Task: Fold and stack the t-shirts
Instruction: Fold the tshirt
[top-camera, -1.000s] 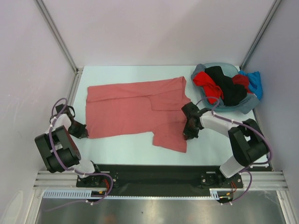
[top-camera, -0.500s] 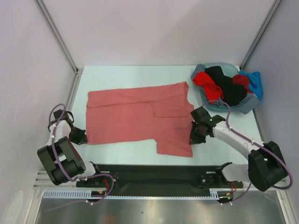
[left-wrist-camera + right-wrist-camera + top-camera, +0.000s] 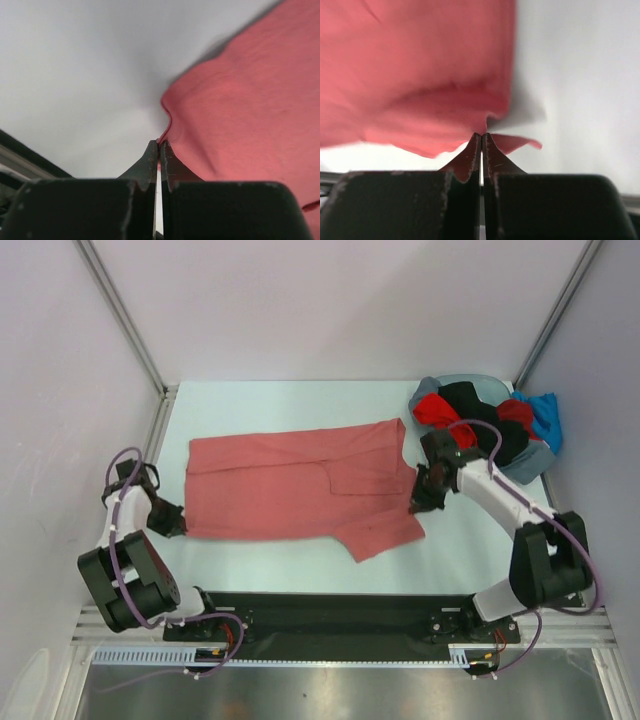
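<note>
At 8 o'clock on the table [image 3: 300, 405], the left gripper [image 3: 172, 522] is clenched on the near-left corner of the salmon-red t-shirt [image 3: 290, 485], which lies spread across the middle. At 3 o'clock, the right gripper [image 3: 420, 502] pinches the shirt's right edge. At 2 o'clock, the other t-shirts [image 3: 480, 425] fill the basin [image 3: 482, 379].

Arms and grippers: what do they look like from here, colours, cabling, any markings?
The left arm and right arm match: white links between chunky black joint housings, with a thin purple cable looping along each. The jaws are black, tapering to thin wedge tips with pale scuffs. No markings are readable.
</note>
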Robot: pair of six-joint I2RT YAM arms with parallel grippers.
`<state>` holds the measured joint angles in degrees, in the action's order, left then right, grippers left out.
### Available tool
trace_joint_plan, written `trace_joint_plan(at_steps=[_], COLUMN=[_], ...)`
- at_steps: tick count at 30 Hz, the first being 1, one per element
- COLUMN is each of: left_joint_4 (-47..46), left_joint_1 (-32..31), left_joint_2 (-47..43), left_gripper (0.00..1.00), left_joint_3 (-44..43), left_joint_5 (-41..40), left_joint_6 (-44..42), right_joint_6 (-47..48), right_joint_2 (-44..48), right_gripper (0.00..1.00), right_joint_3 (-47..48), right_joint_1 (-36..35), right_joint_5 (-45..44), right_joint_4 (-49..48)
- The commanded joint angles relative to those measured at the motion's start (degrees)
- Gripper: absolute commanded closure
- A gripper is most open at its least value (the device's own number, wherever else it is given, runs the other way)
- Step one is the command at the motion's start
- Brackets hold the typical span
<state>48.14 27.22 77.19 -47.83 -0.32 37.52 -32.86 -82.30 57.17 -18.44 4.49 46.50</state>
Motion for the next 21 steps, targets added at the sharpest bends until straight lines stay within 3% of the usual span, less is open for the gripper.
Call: trace_joint_plan(at_steps=[1,13,21], left_joint_4=[-0.94,-0.06,0.73], left_joint_1=[-2.26,-4.02,-5.95], left_joint_2=[1.90,21.41,30.74], left_gripper=[1.00,1.00,1.00], left_joint_3=[-6.38,-26.68,-35.92], left_joint_5=[-1.18,2.69,4.09], left_joint_6=[0.80,4.93,6.08], right_joint_6=[3.68,6.49,6.93], right_joint_2=[-6.09,-32.56,-39.77], right_gripper=[1.00,1.00,1.00], right_joint_3=[10.57,46.33,54.10], right_joint_1=[2.52,4.46,5.52], right_joint_5=[0.52,1.22,1.13], right_joint_4=[-1.32,6.41,9.05])
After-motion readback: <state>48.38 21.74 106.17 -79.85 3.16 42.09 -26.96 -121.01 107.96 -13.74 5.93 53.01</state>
